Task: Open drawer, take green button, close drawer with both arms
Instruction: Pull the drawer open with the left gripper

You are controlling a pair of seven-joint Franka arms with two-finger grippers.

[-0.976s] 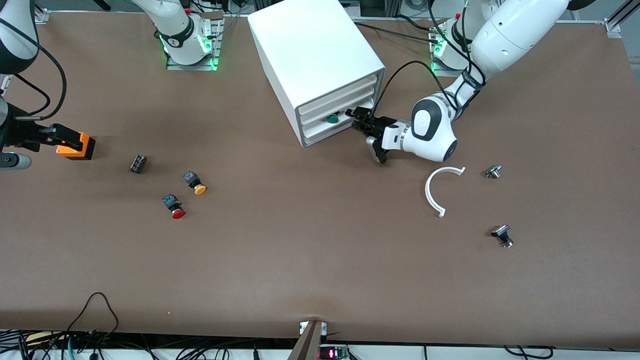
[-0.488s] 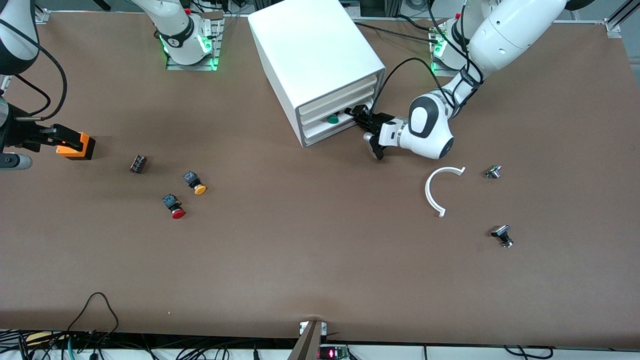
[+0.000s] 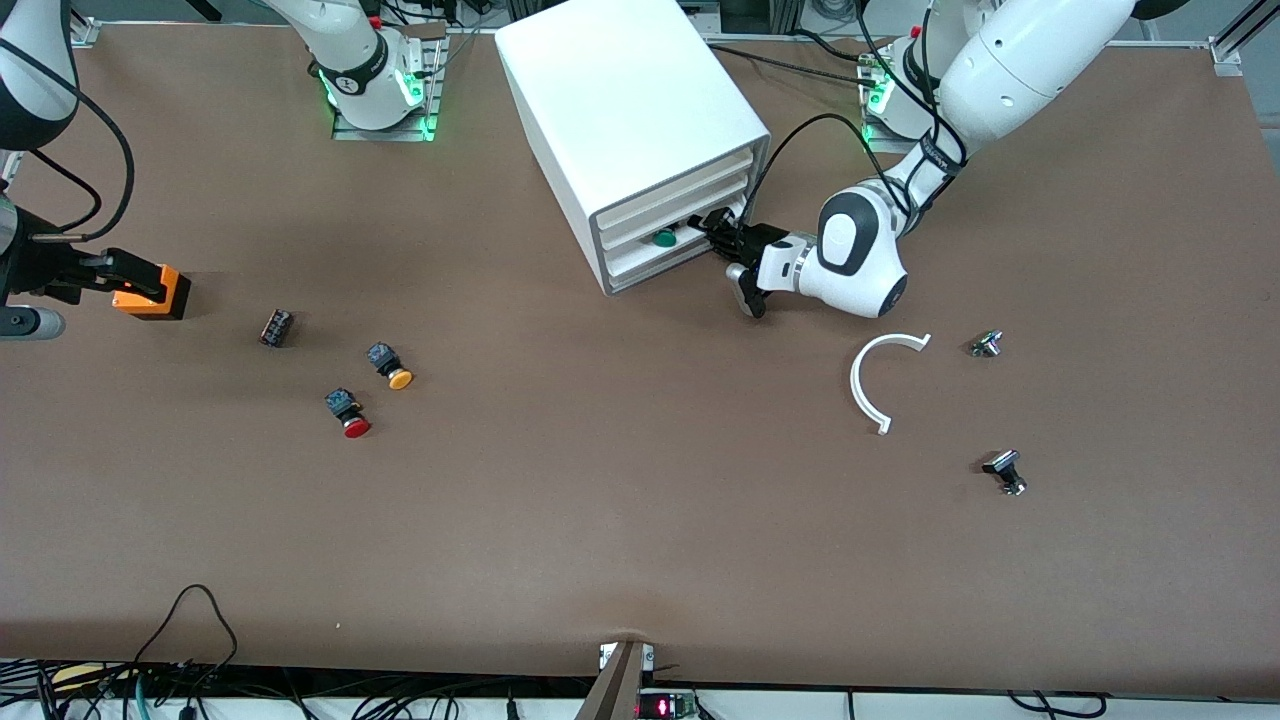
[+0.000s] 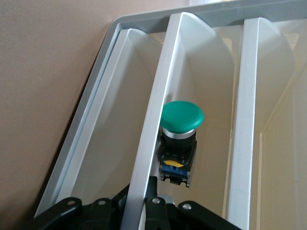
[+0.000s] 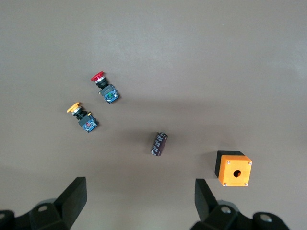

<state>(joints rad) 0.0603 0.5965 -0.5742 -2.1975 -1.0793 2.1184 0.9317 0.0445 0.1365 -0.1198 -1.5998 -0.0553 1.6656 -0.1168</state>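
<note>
The white cabinet (image 3: pixel 625 100) stands near the arms' bases, its stacked drawers facing the front camera. The drawer (image 4: pixel 160 124) shows as a thin white panel in the left wrist view. The button (image 4: pixel 180 139), green-capped with a dark body, lies on its side against that panel inside the cabinet; its green cap (image 3: pixel 663 238) also shows from the front. My left gripper (image 3: pixel 712 230) is at the cabinet's front, shut on the drawer's front edge (image 4: pixel 142 191). My right gripper (image 5: pixel 140 201) waits open over the table beside an orange box (image 3: pixel 150 290).
A red-capped button (image 3: pixel 348 412), a yellow-capped button (image 3: pixel 390 365) and a small dark part (image 3: pixel 276 327) lie toward the right arm's end. A white curved piece (image 3: pixel 866 406) and two small metal parts (image 3: pixel 987 343) (image 3: pixel 1006 471) lie toward the left arm's end.
My left gripper has shut on the drawer's edge. The right arm has not moved.
</note>
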